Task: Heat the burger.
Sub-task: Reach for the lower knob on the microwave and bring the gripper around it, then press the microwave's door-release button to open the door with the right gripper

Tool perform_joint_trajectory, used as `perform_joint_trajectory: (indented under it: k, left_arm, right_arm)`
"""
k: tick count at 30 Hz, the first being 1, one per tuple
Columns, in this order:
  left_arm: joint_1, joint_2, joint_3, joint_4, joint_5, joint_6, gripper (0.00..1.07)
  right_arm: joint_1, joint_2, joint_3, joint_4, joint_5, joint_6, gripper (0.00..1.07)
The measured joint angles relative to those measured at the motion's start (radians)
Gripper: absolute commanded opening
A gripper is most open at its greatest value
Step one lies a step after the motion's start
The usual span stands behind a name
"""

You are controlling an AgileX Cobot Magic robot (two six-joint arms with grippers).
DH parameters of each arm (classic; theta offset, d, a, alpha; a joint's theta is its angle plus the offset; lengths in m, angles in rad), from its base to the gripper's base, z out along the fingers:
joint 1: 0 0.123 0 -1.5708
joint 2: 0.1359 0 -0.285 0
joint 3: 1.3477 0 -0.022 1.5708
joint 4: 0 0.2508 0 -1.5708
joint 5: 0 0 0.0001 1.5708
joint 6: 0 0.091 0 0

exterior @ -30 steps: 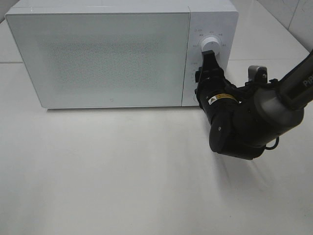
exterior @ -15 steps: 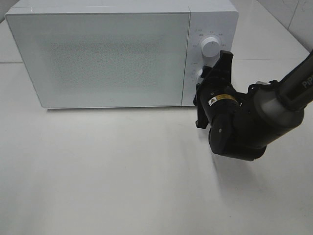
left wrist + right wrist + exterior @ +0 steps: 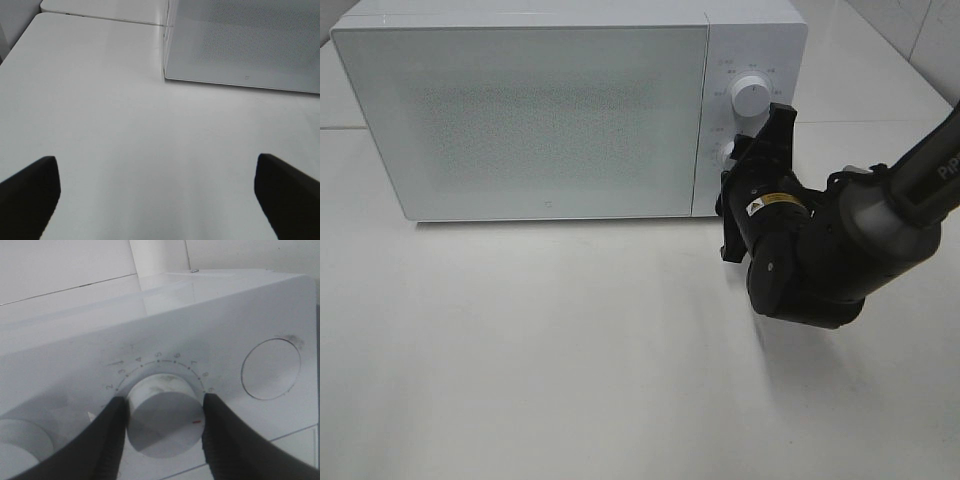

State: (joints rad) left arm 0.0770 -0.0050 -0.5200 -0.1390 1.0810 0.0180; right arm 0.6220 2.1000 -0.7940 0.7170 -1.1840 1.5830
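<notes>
The burger is hidden from every view. The white microwave [image 3: 520,120] stands at the back of the table with its door shut. My right gripper [image 3: 738,160] is at its control panel, its fingers against both sides of the lower knob [image 3: 724,152]. In the right wrist view the gripper [image 3: 161,415] clasps this numbered knob [image 3: 162,412], black fingers [image 3: 112,435] touching it. The upper knob [image 3: 750,97] is free. My left gripper [image 3: 160,200] is open and empty above the bare table, short of the microwave's left front corner [image 3: 167,75].
A round button [image 3: 270,367] sits on the panel beside the held knob. The right arm's bulky black body [image 3: 810,255] hangs over the table in front of the panel. White table [image 3: 570,350] spreads out before the microwave.
My right gripper rolled about the lower knob from upright to tilted in the first half second. Since then it has stayed still. The microwave door has stayed shut.
</notes>
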Motion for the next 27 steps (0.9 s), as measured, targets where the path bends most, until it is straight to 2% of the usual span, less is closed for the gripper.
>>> perform_joint_trajectory:
  k: [6,7,10,12,13,15,16,18,21,23,27]
  left_arm:
    - [0.000,0.000,0.000,0.000,0.000,0.000,0.98]
    - [0.000,0.000,0.000,0.000,0.000,0.000,0.98]
    - [0.000,0.000,0.000,0.000,0.000,0.000,0.98]
    - [0.000,0.000,0.000,0.000,0.000,0.000,0.98]
    - [0.000,0.000,0.000,0.000,0.000,0.000,0.98]
    - [0.000,0.000,0.000,0.000,0.000,0.000,0.98]
    - [0.000,0.000,0.000,0.000,0.000,0.000,0.98]
    - [0.000,0.000,0.000,0.000,0.000,0.000,0.98]
    - [0.000,0.000,0.000,0.000,0.000,0.000,0.98]
    - [0.000,0.000,0.000,0.000,0.000,0.000,0.98]
    - [0.000,0.000,0.000,0.000,0.000,0.000,0.98]
  right_arm:
    - [0.001,0.000,0.000,0.015,0.000,-0.050,0.23]
    - [0.001,0.000,0.000,0.021,0.000,-0.071,0.31]
    - [0.001,0.000,0.000,0.026,0.000,-0.085,0.35]
    - [0.003,0.000,-0.005,0.045,0.000,-0.109,0.48]
    - [0.003,0.000,-0.005,0.045,0.000,-0.109,0.48]
    - [0.006,0.000,-0.009,0.041,0.003,-0.121,0.57]
    - [0.006,0.000,-0.009,0.041,0.003,-0.121,0.57]
    - [0.015,0.000,-0.012,0.019,0.000,-0.137,0.65]
    - [0.015,0.000,-0.012,0.014,0.000,-0.139,0.68]
    - [0.017,0.000,-0.012,0.007,-0.001,-0.158,0.74]
    - [0.023,-0.006,-0.012,-0.010,0.002,-0.180,0.76]
